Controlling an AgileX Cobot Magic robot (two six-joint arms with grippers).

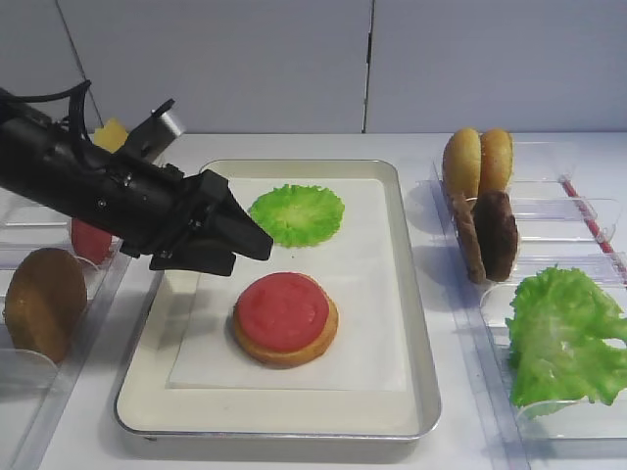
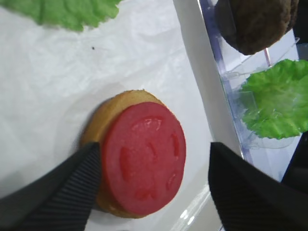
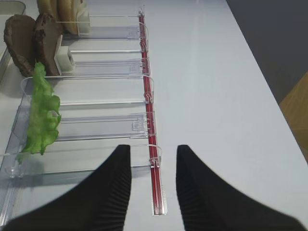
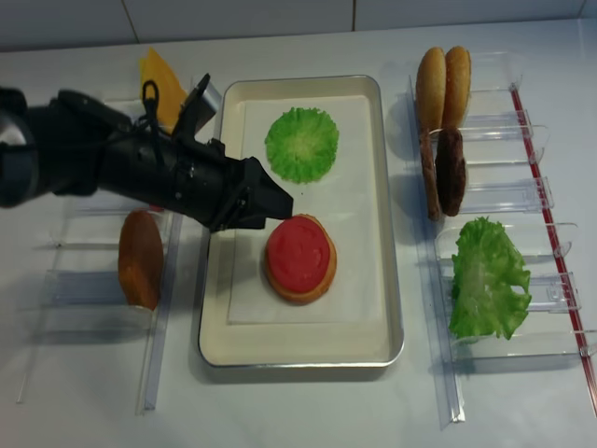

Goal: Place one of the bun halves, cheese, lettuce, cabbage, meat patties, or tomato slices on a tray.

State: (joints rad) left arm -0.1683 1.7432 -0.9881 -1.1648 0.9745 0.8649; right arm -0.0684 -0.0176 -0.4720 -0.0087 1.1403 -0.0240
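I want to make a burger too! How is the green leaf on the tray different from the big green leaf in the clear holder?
The leaf on the tray is a small, neat round lying flat on the white paper; the leaf in the holder is bigger, ragged and crumpled, and stands propped up. The tray leaf lies near the tomato slice; the holder leaf sits alone. Both are bright green and frilly.

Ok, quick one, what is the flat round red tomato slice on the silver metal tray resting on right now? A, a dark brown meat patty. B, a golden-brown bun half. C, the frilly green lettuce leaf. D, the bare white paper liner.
B: the flat round red tomato slice lies on top of a golden-brown bun half on the silver metal tray, apart from the green lettuce leaf.
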